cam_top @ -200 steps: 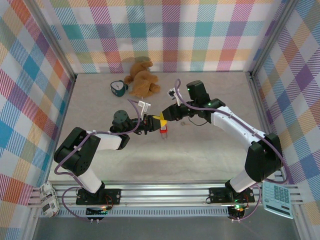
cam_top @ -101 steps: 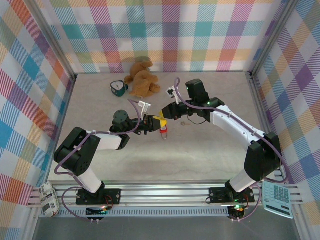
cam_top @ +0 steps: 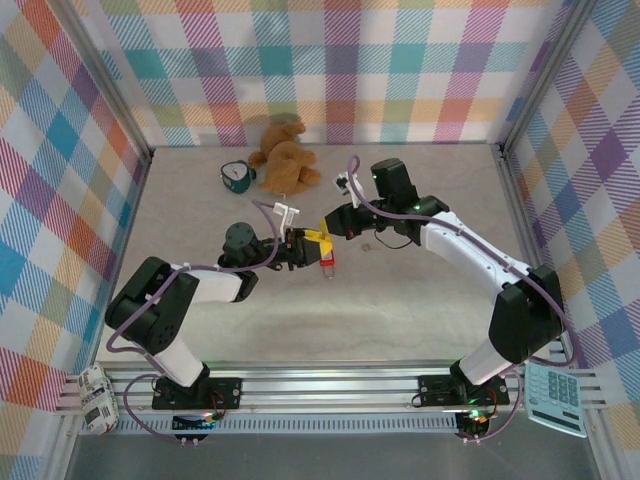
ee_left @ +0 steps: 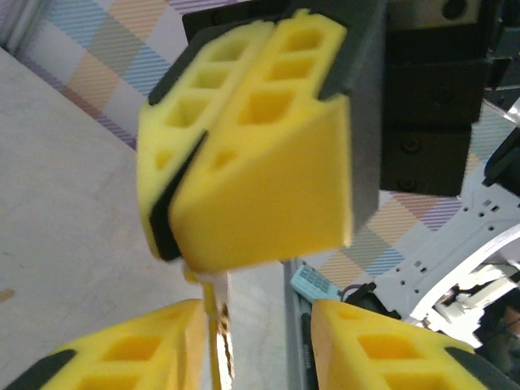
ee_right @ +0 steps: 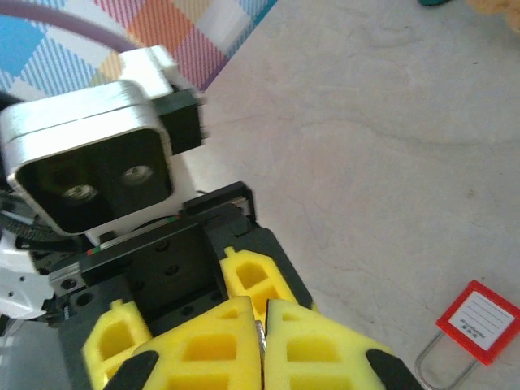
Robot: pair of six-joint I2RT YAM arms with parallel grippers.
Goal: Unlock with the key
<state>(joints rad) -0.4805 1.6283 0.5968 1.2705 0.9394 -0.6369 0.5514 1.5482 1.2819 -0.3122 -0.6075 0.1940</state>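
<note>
At the right hand's (ee_right: 262, 315) clamped tip, the key (ee_right: 259, 331) points lengthwise toward the parted left hand (ee_left: 256, 345).

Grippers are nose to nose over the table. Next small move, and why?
Probably ease the left gripper straight back. Its jaws stand open, while the right gripper is shut on a thin metal sliver, apparently the key. Clearing the left arm would free the right to carry the key to the red padlock on the table.

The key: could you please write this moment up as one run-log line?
left pincer: open | right pincer: shut on key | padlock: lying on table, apart from both
</note>
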